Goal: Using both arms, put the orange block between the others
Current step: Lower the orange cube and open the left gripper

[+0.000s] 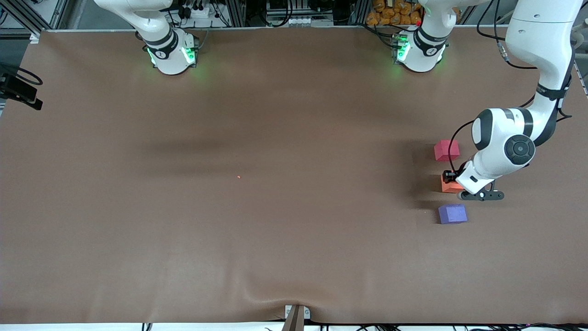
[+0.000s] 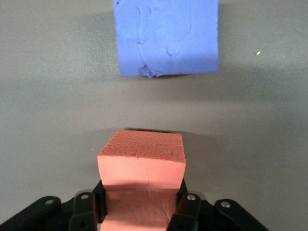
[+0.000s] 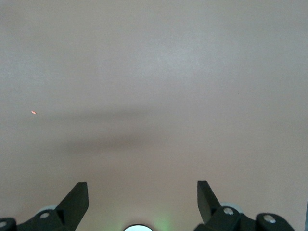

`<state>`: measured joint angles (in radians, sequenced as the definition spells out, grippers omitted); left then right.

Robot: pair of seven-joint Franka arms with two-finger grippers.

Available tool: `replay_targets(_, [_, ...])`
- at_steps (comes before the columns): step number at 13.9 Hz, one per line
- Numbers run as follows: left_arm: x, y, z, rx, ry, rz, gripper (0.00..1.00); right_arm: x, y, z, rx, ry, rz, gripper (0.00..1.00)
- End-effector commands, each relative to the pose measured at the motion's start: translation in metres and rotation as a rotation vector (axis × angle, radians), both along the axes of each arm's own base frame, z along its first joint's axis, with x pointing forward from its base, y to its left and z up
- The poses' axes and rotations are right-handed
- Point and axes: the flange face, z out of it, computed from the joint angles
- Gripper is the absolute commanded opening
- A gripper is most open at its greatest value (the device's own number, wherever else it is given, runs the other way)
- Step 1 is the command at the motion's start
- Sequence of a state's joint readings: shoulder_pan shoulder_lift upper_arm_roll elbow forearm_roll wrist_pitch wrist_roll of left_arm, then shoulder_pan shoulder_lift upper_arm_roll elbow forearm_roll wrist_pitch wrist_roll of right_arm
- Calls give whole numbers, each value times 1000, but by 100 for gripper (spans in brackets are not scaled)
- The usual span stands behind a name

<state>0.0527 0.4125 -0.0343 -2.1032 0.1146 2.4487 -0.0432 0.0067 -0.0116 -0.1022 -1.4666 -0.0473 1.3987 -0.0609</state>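
Observation:
My left gripper (image 1: 454, 180) is shut on the orange block (image 1: 449, 185), low at the brown table. The block sits in the gap between the red-pink cube (image 1: 446, 150), which is farther from the front camera, and the purple cube (image 1: 452, 214), which is nearer. In the left wrist view the black fingers (image 2: 188, 208) press both sides of the orange block (image 2: 142, 156), and the purple cube (image 2: 166, 36) lies a short way ahead of it. I cannot tell whether the block touches the table. My right gripper (image 3: 142, 192) hangs open over bare table, at the left edge of the front view.
A tiny orange speck (image 1: 239, 177) lies mid-table, also seen in the right wrist view (image 3: 33, 112). The black device (image 1: 20, 89) above the right arm's end of the table is my right gripper. A bracket (image 1: 296, 317) is clamped at the edge nearest the front camera.

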Motion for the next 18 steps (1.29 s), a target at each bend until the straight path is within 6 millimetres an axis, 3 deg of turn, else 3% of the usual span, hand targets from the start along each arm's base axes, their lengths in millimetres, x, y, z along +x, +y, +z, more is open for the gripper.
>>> replay_targets(1, [1,-4,-5,10,-10,-12,0,-3,-1,1,18,-2,-17,100])
replay_targets(8, [2,-8,-8,8,-14,-18,0,-2,-2,1,18,-2,-19,100])
replay_targets(10, [3,-7,-8,8,-16,-13,26,-2,-2,1,18,-2,-19,100])
replay_targets(11, [4,-8,-7,9,-18,-11,30,-2,-2,1,18,-2,-20,100])
replay_targets(12, [4,-8,-8,8,-15,-11,40,-2,-2,0,18,0,-19,100])
replay_targets(14, [4,-8,-9,9,-13,-10,91,-2,-2,1,17,-3,-18,100])
replay_targets(15, [5,-8,-7,9,-15,-11,100,-2,-2,1,17,-3,-18,100])
replay_targets(18, [10,-4,14,13,-27,-1,100,-1,-1,0,17,-3,-17,100])
